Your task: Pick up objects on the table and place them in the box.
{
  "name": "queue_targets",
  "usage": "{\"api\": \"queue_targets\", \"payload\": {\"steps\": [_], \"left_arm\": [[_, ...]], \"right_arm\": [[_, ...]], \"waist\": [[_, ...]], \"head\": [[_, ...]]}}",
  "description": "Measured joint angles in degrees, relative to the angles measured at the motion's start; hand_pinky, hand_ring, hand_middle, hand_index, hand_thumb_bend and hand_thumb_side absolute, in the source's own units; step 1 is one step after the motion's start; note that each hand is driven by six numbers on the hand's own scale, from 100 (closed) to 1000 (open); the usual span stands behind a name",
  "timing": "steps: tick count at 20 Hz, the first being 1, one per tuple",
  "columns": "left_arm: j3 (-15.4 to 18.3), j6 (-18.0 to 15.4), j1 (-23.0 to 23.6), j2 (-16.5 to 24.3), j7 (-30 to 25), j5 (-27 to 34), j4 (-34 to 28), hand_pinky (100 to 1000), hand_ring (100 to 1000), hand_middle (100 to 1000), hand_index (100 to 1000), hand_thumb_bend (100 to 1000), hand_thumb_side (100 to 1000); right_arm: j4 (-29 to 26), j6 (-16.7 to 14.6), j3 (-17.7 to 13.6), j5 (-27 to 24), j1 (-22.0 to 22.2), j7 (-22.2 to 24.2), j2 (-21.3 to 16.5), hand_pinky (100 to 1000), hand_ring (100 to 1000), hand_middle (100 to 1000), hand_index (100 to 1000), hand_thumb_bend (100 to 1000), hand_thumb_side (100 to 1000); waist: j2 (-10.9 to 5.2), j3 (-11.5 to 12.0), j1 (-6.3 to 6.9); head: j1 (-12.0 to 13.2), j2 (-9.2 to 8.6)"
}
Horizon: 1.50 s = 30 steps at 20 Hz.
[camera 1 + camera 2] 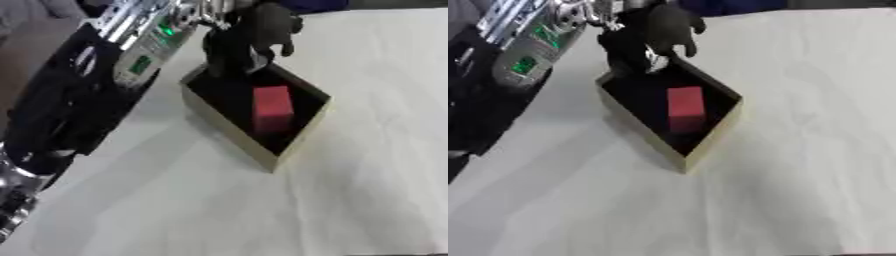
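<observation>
Left hand (pixel 261 31) is seen above the far corner of the box, dark and blurred, with its fingers hanging down in a loose curl; nothing can be made out between them, and whether they touch the box rim cannot be told. No right hand is shown in either view.

By size, the table (pixel 350 200) comes first: a pale, whitish surface that fills most of both views and is cut off at the right edge. Next comes the left arm (pixel 79 95), a long black and silver limb entering from the lower left and running up to the hand; a green patch is carried on its silver part, and its lower end is cropped by the view's edge. The table's left side is largely hidden by it.

The box (pixel 297 145) is set askew on the table, with tan walls and a dark interior; its far corner is covered by the hand. Inside it, a red block (pixel 272 107) is seen standing on the dark floor, near the middle. Its lower part is a darker red.
</observation>
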Motion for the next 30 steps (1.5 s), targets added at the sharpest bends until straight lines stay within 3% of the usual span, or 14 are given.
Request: {"api": "queue_targets", "payload": {"steps": [7, 10, 11, 13, 14, 15, 16, 18, 20, 23, 25, 26, 29, 30], "left_arm": [[-0.6, -0.9, 1.0, -1.7, 3.6, -3.3, 5.3, 641, 682, 533, 720, 106, 554], [-0.8, -1.6, 1.2, -2.2, 4.3, -4.2, 6.7, 668, 712, 560, 740, 169, 579], [-0.8, -1.8, 1.2, -2.4, 4.4, -4.5, 7.1, 714, 768, 617, 785, 321, 614], [-0.9, -2.4, 1.3, -2.5, 4.4, -5.0, 7.7, 732, 787, 642, 810, 371, 622], [-0.9, -2.7, 1.3, -2.5, 4.3, -5.3, 8.0, 767, 832, 704, 858, 468, 640], [-0.9, -3.0, 1.4, -2.5, 4.0, -5.7, 8.2, 767, 832, 704, 858, 468, 640], [-0.9, -3.4, 1.5, -2.5, 3.6, -6.1, 8.4, 815, 887, 784, 930, 581, 676], [-0.9, -4.1, 1.6, -2.5, 2.6, -7.2, 8.9, 867, 931, 842, 999, 731, 761], [-0.9, -4.5, 1.6, -2.5, 1.4, -8.7, 9.1, 904, 959, 887, 1000, 902, 872], [-0.5, -4.6, 1.6, -2.5, 0.2, -11.6, 9.0, 912, 963, 896, 1000, 910, 893], [0.0, -4.4, 1.6, -2.5, 0.0, -12.9, 8.4, 907, 960, 893, 1000, 853, 873], [0.2, -4.4, 1.6, -2.5, 0.0, -13.1, 8.0, 897, 954, 885, 1000, 775, 846], [1.2, -3.8, 1.7, -2.4, 0.2, -12.3, 5.6, 888, 941, 862, 996, 665, 870], [1.6, -3.5, 1.7, -2.4, 0.5, -11.5, 4.5, 871, 928, 844, 977, 552, 871]], "right_arm": [[-0.3, 0.1, 0.0, 0.0, -0.1, 0.1, 0.2, 1000, 897, 750, 826, 100, 746], [-0.3, 0.2, 0.0, 0.0, -0.1, 0.2, 0.2, 1000, 897, 750, 826, 100, 746], [-0.3, 0.2, 0.0, 0.0, -0.1, 0.2, 0.2, 1000, 897, 749, 826, 100, 747], [-0.3, 0.2, 0.0, 0.0, -0.1, 0.2, 0.3, 1000, 897, 749, 826, 100, 748], [-0.3, 0.3, 0.0, 0.0, -0.1, 0.2, 0.4, 1000, 897, 749, 826, 100, 748], [-0.4, 0.3, 0.0, 0.0, -0.1, 0.2, 0.4, 1000, 897, 749, 826, 100, 748], [-0.4, 0.3, 0.0, 0.0, -0.1, 0.2, 0.4, 1000, 897, 749, 826, 100, 748], [-0.6, 0.4, -0.1, 0.0, -0.1, 0.1, 0.5, 1000, 897, 749, 826, 100, 747], [-0.6, 0.4, -0.1, 0.0, -0.1, 0.1, 0.5, 1000, 898, 749, 826, 100, 746], [-0.6, 0.4, -0.1, 0.0, 0.0, 0.1, 0.5, 1000, 898, 749, 826, 100, 746], [-0.6, 0.4, -0.2, 0.0, 0.0, 0.1, 0.5, 1000, 898, 749, 826, 100, 746], [-0.6, 0.4, -0.3, 0.0, 0.1, 0.1, 0.5, 1000, 898, 749, 826, 100, 745], [-0.6, 0.5, -0.4, 0.0, 0.3, 0.1, 0.5, 1000, 898, 749, 826, 100, 745], [-0.7, 0.6, -0.4, 0.0, 0.3, 0.1, 0.5, 1000, 898, 749, 826, 100, 744]], "waist": [[0.32, -0.3, -0.01], [0.37, -0.3, -0.02], [0.37, -0.3, -0.02], [0.38, -0.4, -0.02], [0.38, -0.4, -0.02], [0.38, -0.4, -0.02], [0.38, -0.4, -0.02], [0.38, -0.4, -0.02], [0.38, -0.4, -0.02], [0.38, -0.4, -0.02], [0.38, -0.3, -0.02], [0.38, -0.2, -0.02], [0.37, -0.1, -0.07], [0.37, 0.0, -0.11]], "head": [[0.1, -0.25], [0.1, -0.40], [0.1, -0.45], [0.1, -0.46], [0.1, -0.46], [0.1, -0.46], [0.1, -0.46], [0.1, -0.46], [0.1, -0.47], [0.1, -0.47], [0.1, -0.47], [0.1, -0.47], [0.1, -0.46], [0.0, -0.46]]}}
